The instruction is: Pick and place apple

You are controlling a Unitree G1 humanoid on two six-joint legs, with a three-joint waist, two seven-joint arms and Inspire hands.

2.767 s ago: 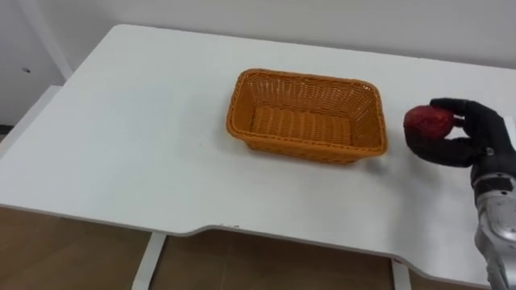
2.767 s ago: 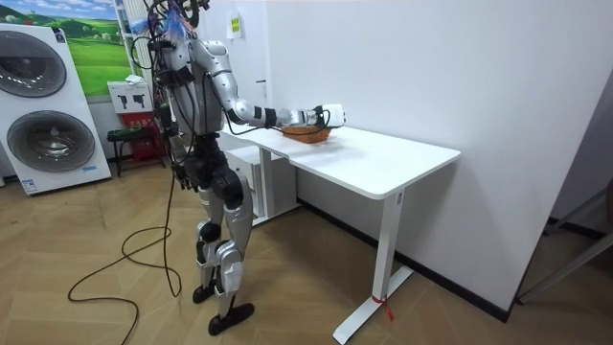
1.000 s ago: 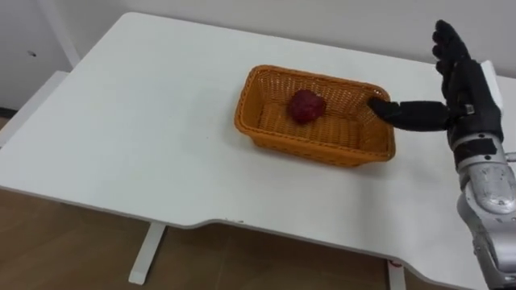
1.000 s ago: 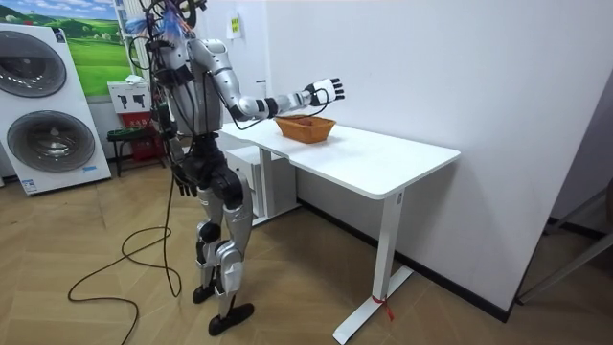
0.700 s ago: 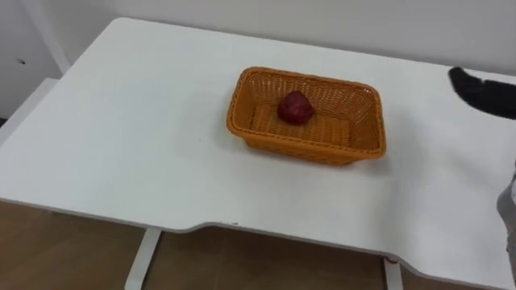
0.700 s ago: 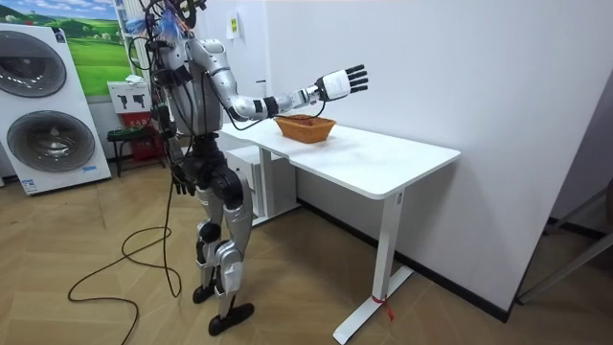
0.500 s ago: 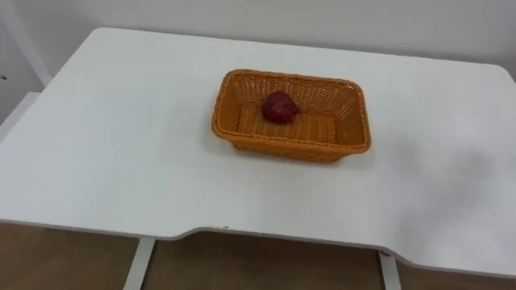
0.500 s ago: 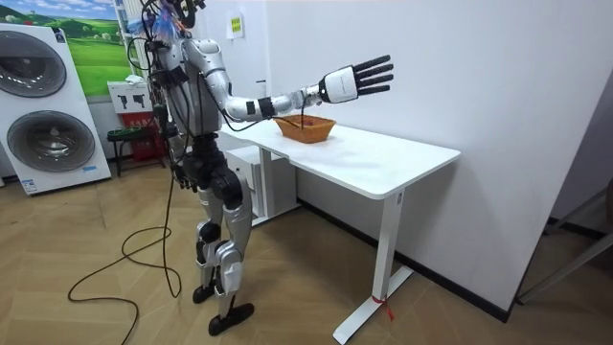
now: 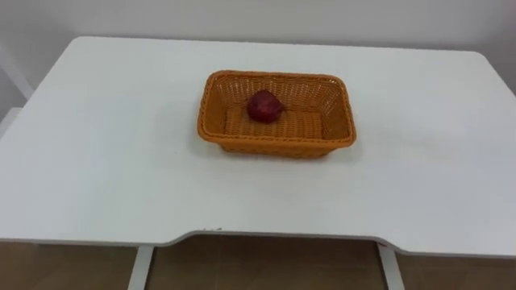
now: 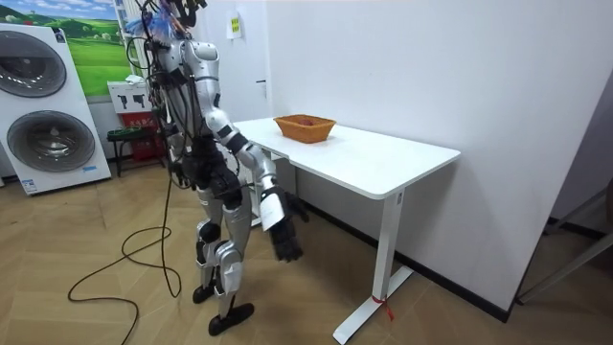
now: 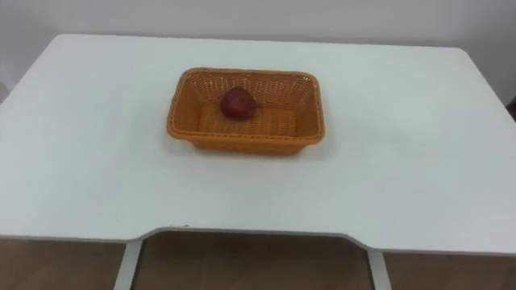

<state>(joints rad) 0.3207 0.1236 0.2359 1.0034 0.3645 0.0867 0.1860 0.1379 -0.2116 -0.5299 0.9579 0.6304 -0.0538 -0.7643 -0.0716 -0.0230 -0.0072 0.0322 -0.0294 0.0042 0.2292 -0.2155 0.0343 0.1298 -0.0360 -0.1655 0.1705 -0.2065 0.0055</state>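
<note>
A dark red apple (image 9: 264,105) lies inside the orange wicker basket (image 9: 274,147), toward its far left part. The basket stands on the white table (image 9: 113,161) a little behind the middle. In the room view the basket (image 10: 305,126) sits at the table's far end, near the robot. I stand at that end of the table, and my right hand (image 10: 284,240) hangs low beside my leg, below the tabletop, fingers straight and holding nothing.
The table's front edge (image 9: 266,236) has a shallow cut-out, with wooden floor below it. A white wall runs behind the table. A washing machine (image 10: 48,105) and a small stool (image 10: 129,139) stand behind me at the room view's left.
My right arm has swung from stretched out above the table down to my side. The apple, held in my right hand before, now lies in the basket. The eye view has shifted a little.
</note>
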